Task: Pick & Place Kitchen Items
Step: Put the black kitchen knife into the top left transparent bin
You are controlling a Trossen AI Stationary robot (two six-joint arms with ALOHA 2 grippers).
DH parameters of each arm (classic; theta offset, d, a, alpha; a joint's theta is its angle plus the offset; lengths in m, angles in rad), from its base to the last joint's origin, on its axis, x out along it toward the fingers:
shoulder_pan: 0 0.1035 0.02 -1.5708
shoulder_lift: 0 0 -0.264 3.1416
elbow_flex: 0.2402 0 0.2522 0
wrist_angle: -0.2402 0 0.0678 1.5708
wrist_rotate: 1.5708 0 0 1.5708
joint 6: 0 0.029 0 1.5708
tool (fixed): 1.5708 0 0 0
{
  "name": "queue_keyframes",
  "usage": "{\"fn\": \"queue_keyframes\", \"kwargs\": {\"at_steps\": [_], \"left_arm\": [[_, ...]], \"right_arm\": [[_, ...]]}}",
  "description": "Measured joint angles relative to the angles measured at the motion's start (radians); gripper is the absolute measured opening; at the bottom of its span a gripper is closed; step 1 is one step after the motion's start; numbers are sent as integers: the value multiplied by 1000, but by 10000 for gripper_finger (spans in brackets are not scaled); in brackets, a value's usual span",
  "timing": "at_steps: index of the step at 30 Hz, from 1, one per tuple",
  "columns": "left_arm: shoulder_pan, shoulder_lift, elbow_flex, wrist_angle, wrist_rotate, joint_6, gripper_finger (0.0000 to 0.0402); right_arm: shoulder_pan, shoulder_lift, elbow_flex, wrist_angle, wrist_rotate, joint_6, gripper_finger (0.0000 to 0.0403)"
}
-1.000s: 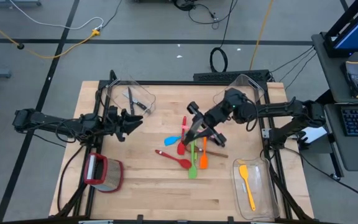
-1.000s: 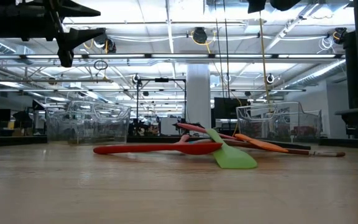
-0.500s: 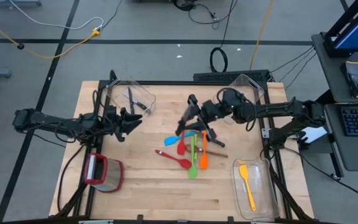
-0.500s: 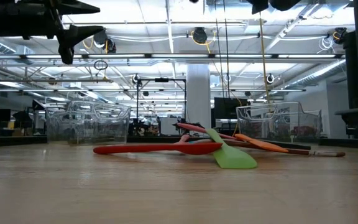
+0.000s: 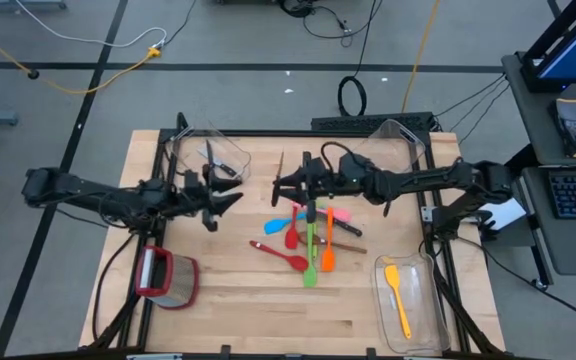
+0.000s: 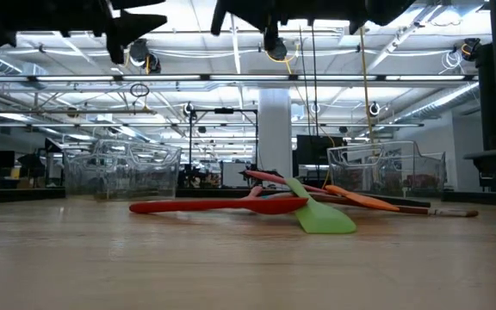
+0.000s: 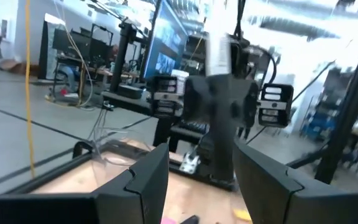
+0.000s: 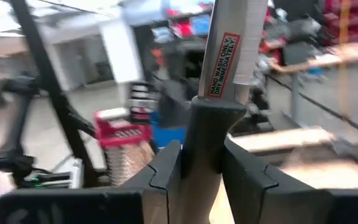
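Wooden desk (image 5: 228, 300), open workshop hall lying beyond. Right claw (image 5: 284, 184) is hovering above the desk's middle, clamping a black-handled knife (image 8: 229, 56). Left claw (image 5: 230, 200) is hanging nearby, fingers parted, holding nothing. Coloured utensils (image 5: 308, 240) are lying clustered mid-desk; yellow spatula (image 5: 398, 298) is sitting in a clear bin (image 5: 430, 330).

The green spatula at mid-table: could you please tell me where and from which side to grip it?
Grip the slim green spatula mid-handle from straight above, closing across it: its flat head lies on the wooden table, the handle raised over the brown wooden utensil. The orange spatula alongside leaves little room. The right tool holds a black-handled knife; the open left tool is free.
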Motion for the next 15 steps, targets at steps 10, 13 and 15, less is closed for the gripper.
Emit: {"fn": "queue_keyframes", "kwargs": {"at_steps": [10, 13, 15], "left_arm": [[1, 243, 139, -23, -18, 124, 182], [1, 297, 187, -91, -52, 151, 182], [2, 332, 222, -146, -84, 162, 182]], "right_arm": [[0, 23, 0, -105, 291, -3, 86], [0, 25, 0, -120, 355, 6, 86], [-1, 24, 0, -113, 379, 25, 86]]}}
